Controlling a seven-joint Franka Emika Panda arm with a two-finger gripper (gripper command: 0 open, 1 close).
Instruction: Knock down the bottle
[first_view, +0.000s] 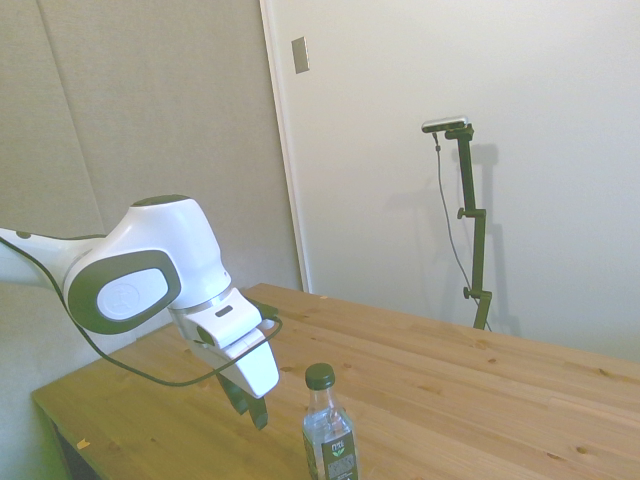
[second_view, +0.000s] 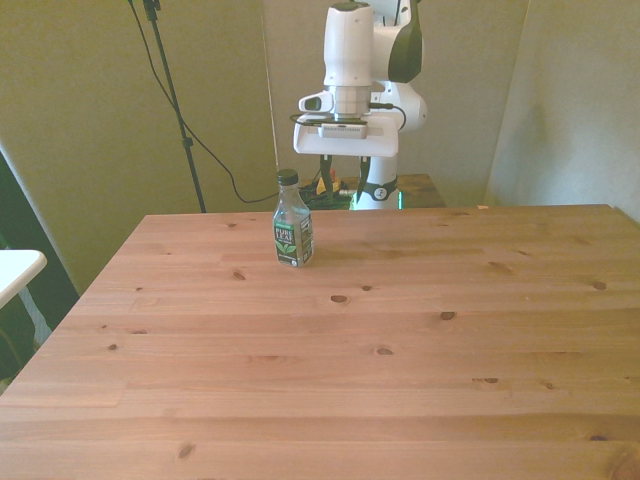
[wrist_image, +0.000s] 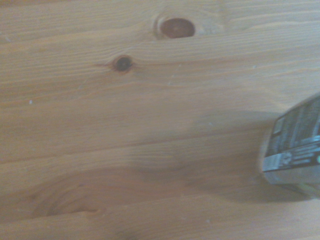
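The bottle (second_view: 292, 222) stands upright on the wooden table (second_view: 380, 340), near its far edge and toward the front view's left. It is clear plastic with a dark green cap and a dark label. In the side view the bottle (first_view: 329, 432) is at the bottom edge. My gripper (second_view: 345, 188) hangs low just behind the bottle and slightly to the front view's right, apart from it. Its dark fingers (first_view: 258, 410) point down and stand open with nothing between them. The wrist view shows bare wood and a corner of the bottle's label (wrist_image: 295, 145).
The table's far edge (second_view: 400, 210) runs right under the gripper. A white object (second_view: 15, 265) juts in at the front view's left edge, off the table. A black cable (first_view: 150, 372) loops under the wrist.
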